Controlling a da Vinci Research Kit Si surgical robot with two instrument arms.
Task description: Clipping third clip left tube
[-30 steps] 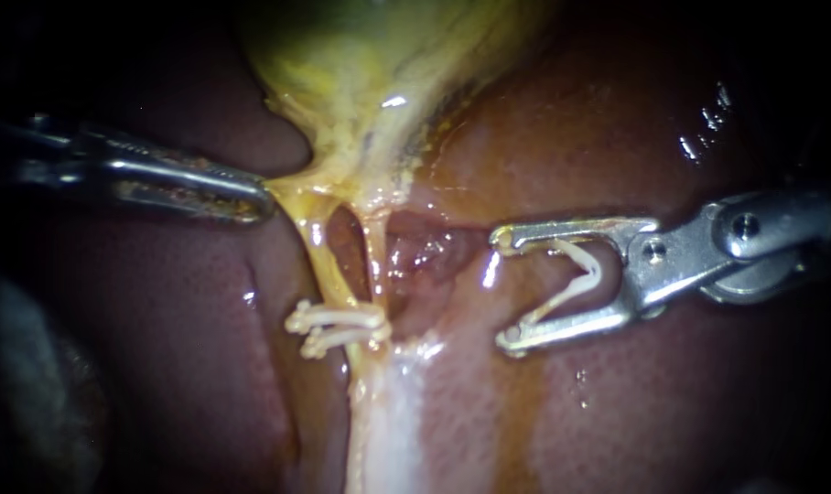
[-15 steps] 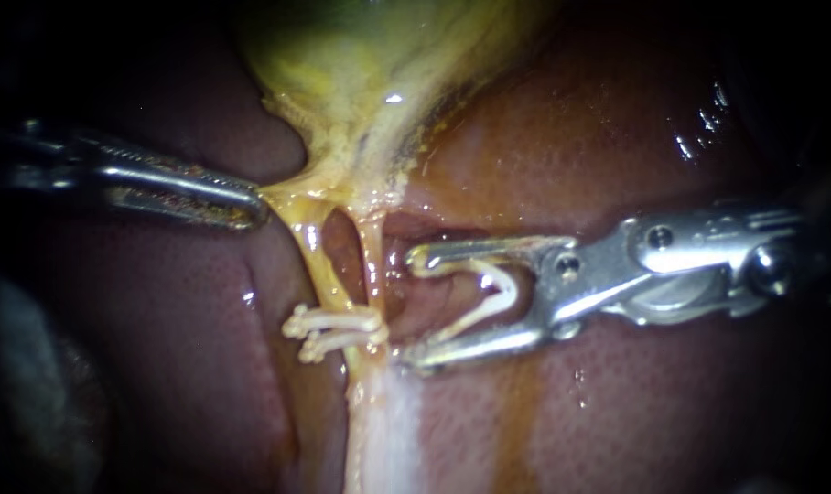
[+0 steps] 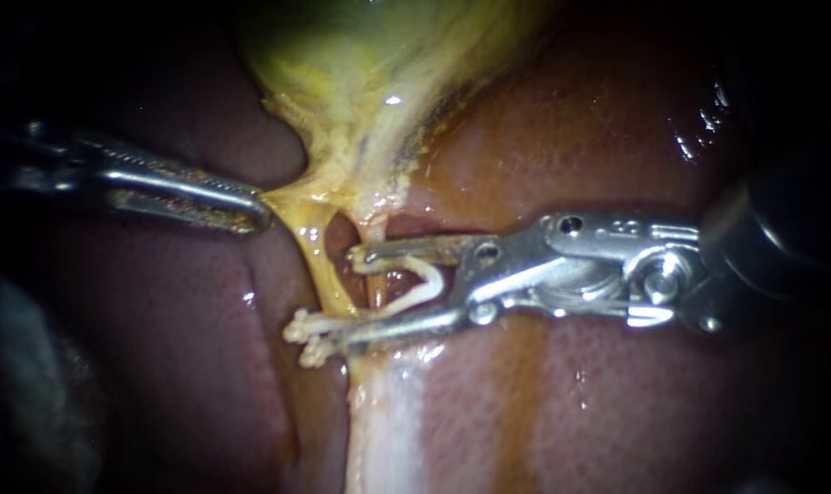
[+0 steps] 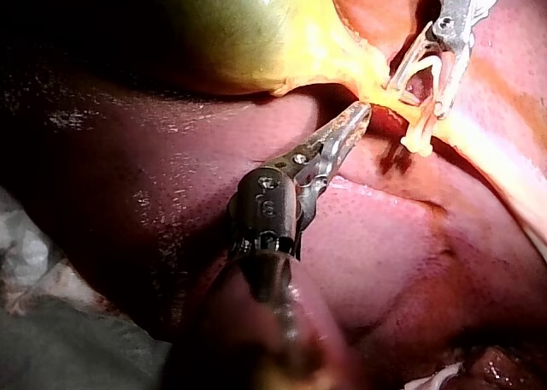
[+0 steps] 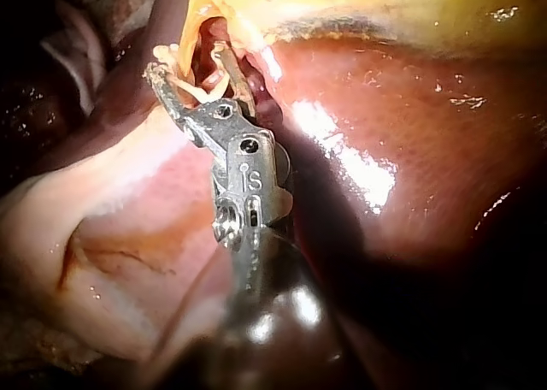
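1. Pale band (image 3: pixel 383 430), nearest: runs near to far, up to the foot of the tubes.
2. Set clips (image 3: pixel 317 334), two: crosswise on the near end of the left tube, side by side.
3. Left tube (image 3: pixel 324 261), the task's item: long axis near to far, leaning left as it recedes. It is bare between the set clips and the yellow tissue (image 3: pixel 296 194), and lies just left of the right instrument's far jaw tip.
4. Right tube (image 3: pixel 376 291): just right of the left tube and crossed by the right instrument's jaws. Whether it sits inside them cannot be told.
5. Right instrument (image 3: pixel 345 297): enters from the right, crosswise to the tube, and is the arm at the work. Its hand grasps a loaded clip (image 3: pixel 420 279), jaws apart, clip arms open leftward. The near jaw overlaps the set clips. Judged need: a short leftward advance, so that both clip arms straddle the bare stretch beyond the set clips.
6. Left instrument (image 3: pixel 258 207): hand clenched on the yellow tissue, which peaks leftward.
7. Gallbladder (image 3: pixel 370 64), farthest, with liver (image 3: pixel 598 119) around it.
8. Containers: none in view.
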